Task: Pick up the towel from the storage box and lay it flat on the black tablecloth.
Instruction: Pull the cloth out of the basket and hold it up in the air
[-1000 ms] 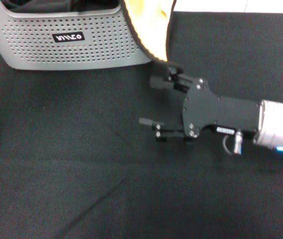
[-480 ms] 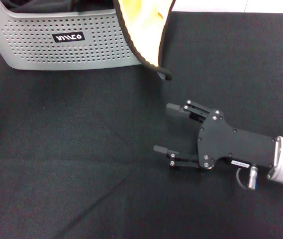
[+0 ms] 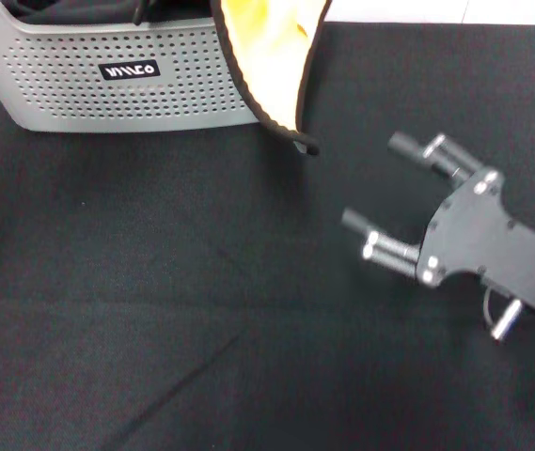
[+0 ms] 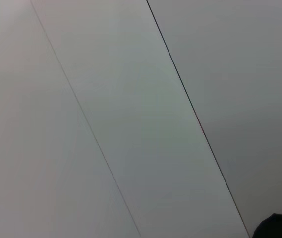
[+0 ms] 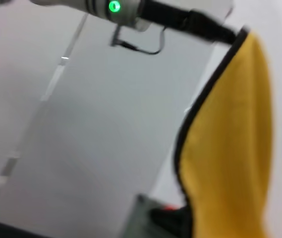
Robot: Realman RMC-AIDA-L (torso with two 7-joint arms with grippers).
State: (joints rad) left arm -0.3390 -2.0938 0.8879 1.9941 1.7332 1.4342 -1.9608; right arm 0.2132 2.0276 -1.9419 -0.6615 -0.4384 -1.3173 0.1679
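Observation:
The towel (image 3: pixel 267 56) hangs in the air with its yellow face and dark edging showing, in front of the right end of the light-grey storage box (image 3: pixel 107 94). Its lower corner dangles just above the black tablecloth (image 3: pixel 154 310). In the right wrist view the towel (image 5: pixel 230 148) hangs from the left gripper (image 5: pixel 225 32), whose arm carries a green light. The left gripper is out of the head view. My right gripper (image 3: pixel 370 180) is open and empty over the tablecloth, to the right of and below the towel's corner, apart from it.
The storage box stands at the far left of the tablecloth, with dark cloth inside and a black label (image 3: pixel 129 69). The left wrist view shows only pale flat panels (image 4: pixel 131 119). A white strip (image 3: pixel 436 9) borders the tablecloth's far edge.
My right gripper has drawn away from the towel's lower corner toward the right and turned its fingers up-left. The towel's corner hangs free and has swung slightly left.

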